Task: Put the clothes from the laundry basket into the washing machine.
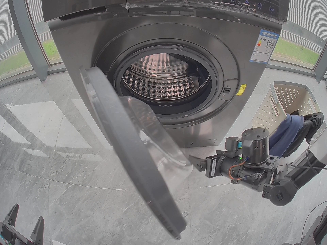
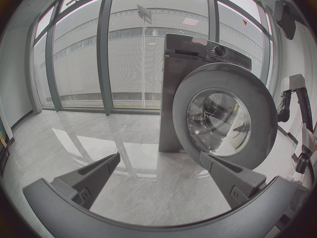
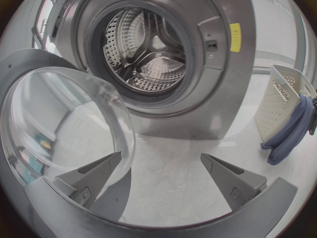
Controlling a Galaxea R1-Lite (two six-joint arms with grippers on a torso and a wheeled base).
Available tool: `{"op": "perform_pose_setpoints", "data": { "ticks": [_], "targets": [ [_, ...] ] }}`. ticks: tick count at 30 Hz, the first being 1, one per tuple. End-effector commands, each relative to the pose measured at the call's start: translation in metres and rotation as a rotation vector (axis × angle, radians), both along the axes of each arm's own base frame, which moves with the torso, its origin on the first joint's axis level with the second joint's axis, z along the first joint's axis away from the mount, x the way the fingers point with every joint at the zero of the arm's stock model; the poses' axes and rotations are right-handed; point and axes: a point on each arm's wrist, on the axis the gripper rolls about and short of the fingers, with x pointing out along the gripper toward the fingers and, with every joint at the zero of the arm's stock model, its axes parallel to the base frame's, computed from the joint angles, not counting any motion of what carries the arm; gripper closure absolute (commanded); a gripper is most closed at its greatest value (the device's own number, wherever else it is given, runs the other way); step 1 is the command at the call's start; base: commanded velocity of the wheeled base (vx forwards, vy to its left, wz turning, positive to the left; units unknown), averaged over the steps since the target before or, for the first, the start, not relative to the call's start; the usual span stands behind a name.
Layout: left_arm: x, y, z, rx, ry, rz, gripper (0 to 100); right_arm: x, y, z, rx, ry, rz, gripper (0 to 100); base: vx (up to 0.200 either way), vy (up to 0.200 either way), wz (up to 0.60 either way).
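The grey washing machine [image 1: 163, 31] stands with its round door [image 1: 136, 153] swung open toward me, and its steel drum [image 1: 163, 79] holds no clothes. A cream laundry basket [image 1: 282, 102] sits on the floor to the machine's right, with a blue garment [image 1: 286, 133] and a black one [image 1: 311, 126] draped over its rim. My right gripper [image 1: 195, 163] hovers low in front of the machine, between door and basket, open and holding nothing [image 3: 160, 157]. My left gripper [image 1: 25, 222] is low at the near left, open and holding nothing [image 2: 159, 159]. The blue garment [image 3: 290, 129] hangs down the basket's [image 3: 277, 103] side.
The open door's glass bowl [image 3: 66, 123] bulges close to my right gripper's fingers. Grey tiled floor [image 1: 68, 174] spreads left of the machine. Floor-to-ceiling windows [image 2: 79, 57] stand behind it.
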Motion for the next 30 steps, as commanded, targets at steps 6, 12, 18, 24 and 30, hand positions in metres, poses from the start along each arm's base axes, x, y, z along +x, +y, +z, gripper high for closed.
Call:
{"op": "perform_pose_setpoints", "data": {
  "ticks": [6,12,18,24,30],
  "targets": [
    [0.0,0.0,-0.005,-0.001,-0.002,0.0,0,-0.016,0.005,-0.006,0.006,-0.022,0.056,0,0.0,0.0,0.0],
    [0.0,0.0,-0.005,0.001,-0.002,-0.001,0,-0.009,0.001,-0.005,0.014,-0.032,0.033,0,0.0,0.0,0.0],
    [0.0,0.0,-0.005,-0.001,-0.002,-0.001,0,-0.012,0.017,-0.012,0.025,-0.044,0.079,0,-0.167,0.0,0.0],
    [0.0,0.0,-0.005,-0.001,-0.002,0.0,0,-0.001,0.033,-0.022,0.022,-0.069,0.103,0,-0.2,0.0,0.0],
    [0.0,0.0,-0.005,-0.001,-0.002,-0.001,0,-0.006,0.049,-0.026,0.016,-0.095,0.165,0,-0.033,0.0,0.0]
  ]
}}
